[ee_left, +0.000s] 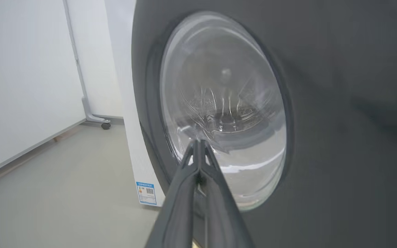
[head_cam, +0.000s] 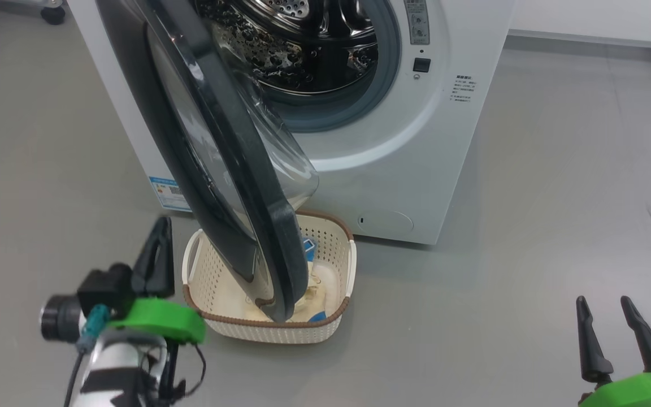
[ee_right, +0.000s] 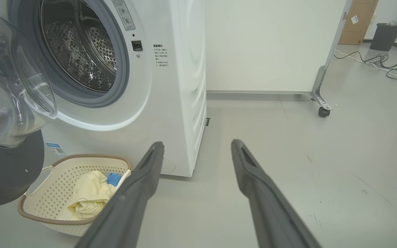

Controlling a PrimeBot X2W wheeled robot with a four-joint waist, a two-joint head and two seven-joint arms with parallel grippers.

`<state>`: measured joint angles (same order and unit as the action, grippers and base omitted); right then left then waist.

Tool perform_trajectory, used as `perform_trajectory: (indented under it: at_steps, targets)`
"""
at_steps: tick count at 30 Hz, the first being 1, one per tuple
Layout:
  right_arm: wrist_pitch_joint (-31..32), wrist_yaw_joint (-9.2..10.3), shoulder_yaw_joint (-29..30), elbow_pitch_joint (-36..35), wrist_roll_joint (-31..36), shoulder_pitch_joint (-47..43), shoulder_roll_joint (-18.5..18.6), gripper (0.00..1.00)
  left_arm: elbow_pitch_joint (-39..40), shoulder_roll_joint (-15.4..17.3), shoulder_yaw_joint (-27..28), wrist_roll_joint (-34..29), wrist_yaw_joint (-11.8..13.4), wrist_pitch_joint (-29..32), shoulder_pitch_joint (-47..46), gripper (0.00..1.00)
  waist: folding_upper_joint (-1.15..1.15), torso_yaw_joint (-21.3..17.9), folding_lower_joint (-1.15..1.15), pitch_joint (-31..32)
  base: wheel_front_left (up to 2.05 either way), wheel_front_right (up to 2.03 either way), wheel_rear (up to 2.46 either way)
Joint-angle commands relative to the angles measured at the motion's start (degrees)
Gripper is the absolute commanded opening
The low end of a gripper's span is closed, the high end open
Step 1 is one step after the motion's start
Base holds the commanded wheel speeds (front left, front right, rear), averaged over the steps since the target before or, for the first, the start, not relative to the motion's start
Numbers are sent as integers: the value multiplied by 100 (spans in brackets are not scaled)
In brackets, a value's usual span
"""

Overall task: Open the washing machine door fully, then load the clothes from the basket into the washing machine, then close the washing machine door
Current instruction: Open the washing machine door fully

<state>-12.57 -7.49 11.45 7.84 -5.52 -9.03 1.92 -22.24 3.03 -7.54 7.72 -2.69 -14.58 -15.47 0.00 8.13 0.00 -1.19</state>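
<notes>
Just ahead of the left claw, whose fingers are pressed together on nothing, the washing machine door stands part-open over the basket. By my judgement the opening is unfinished, with the clothes unloaded. The right claw hangs spread, well apart.

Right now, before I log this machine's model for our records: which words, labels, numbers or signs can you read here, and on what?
Nothing is clear enough to quote.
Blue label, lower front corner of the washing machine: small print and a square code, too small to read.
Block of dark print on its front panel: too small.
Grey strip above that: blurred symbols.
White tag on a far wooden door: unreadable.
</notes>
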Motion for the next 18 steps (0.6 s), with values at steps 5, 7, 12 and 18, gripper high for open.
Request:
perform_trajectory:
  at_steps: [5, 7, 12, 18]
  targets:
    - [-13, 0, -63, -150, 10, 142, 96, 100, 1167, 186, 245, -98, 183, 176, -776, 0, 0, 47, 0, 11, 0, 0, 0]
    - [-9, 0, -50, -159, 8, 142, 96, 100, 1677, 172, 204, -109, 224, 326, -948, 0, 0, 62, 0, 16, 0, 0, 0]
    - [8, 0, -67, -147, -6, 131, 96, 100, 2898, 81, -250, -73, 200, 819, -1236, 0, 0, 66, 0, 50, 0, 0, 0]
    - [27, 0, -106, -149, -8, 140, 96, 100, 3932, -4, -1317, 499, 196, 1378, -1298, 0, 0, 15, 0, 47, 0, 0, 0]
